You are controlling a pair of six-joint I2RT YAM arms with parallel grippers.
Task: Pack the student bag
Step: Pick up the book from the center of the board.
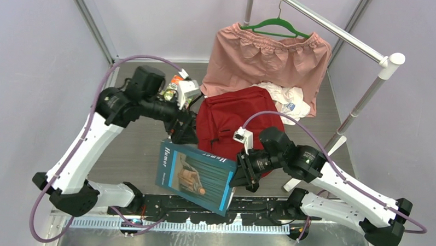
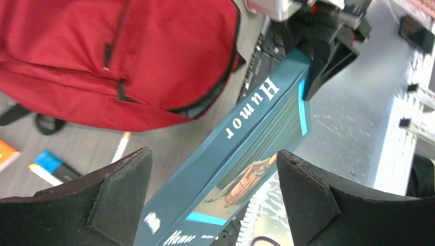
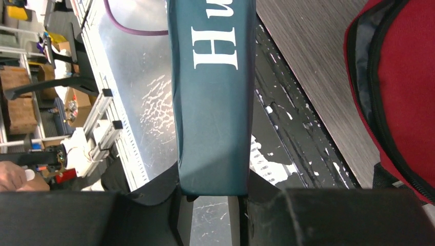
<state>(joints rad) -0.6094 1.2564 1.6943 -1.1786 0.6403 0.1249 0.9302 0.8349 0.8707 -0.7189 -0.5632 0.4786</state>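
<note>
The teal book [image 1: 197, 177] raised near, the student bag [image 1: 235, 121] beyond.
The book is clamped at one edge by the right end effector [image 1: 242, 177], held off the tabletop [image 1: 132, 153], presumably for loading; the left end effector [image 1: 183, 135] is spread wide above its far corner; the bag is laid flat behind.

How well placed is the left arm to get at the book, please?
Probably yes: the left gripper is open and the book shows right ahead between its fingers, nothing between. The right gripper grips only the far end.
</note>
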